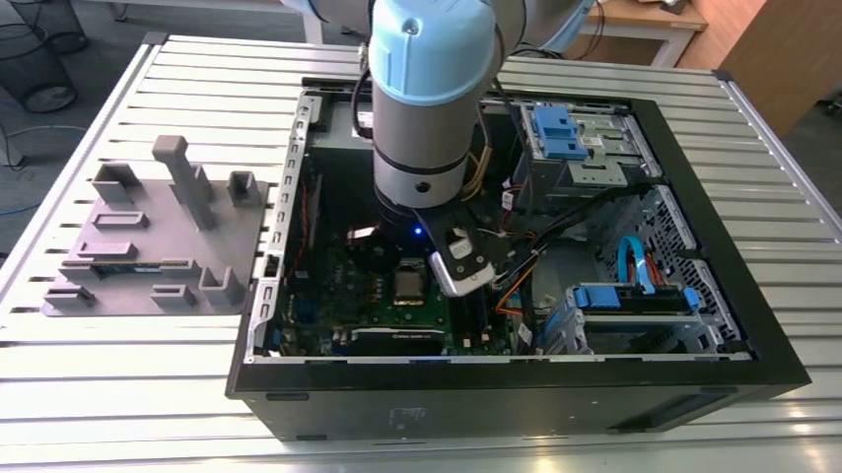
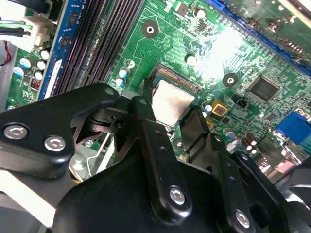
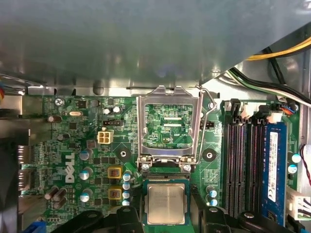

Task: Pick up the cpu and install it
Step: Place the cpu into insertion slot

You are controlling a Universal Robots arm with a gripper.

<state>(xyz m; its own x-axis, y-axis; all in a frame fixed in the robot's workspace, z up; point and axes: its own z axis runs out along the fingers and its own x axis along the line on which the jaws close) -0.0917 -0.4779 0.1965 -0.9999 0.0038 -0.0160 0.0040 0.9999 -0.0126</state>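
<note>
cpu (image 3: 166, 204) over socket (image 3: 167, 178) | socket in case (image 1: 526, 399) | tray (image 1: 145, 241) exterior view's left of case

The cpu (image 3: 166, 204) is silver-grey, the board (image 3: 131, 167) green with fine pale traces, the case (image 1: 526, 394) black, the jig (image 1: 145, 236) grey.

**First wrist view.** The cpu (image 3: 166, 204), silver top up, is held flat just over the socket (image 3: 165, 180) on the green motherboard (image 3: 217, 174). The hinged metal load frame (image 3: 168, 124) stands open adjoining it, its lever (image 3: 205, 121) alongside. Black parts of the tool (image 3: 166, 216) hold the cpu. Black memory slots (image 3: 240, 165) run beside a blue module (image 3: 273, 165).
</note>
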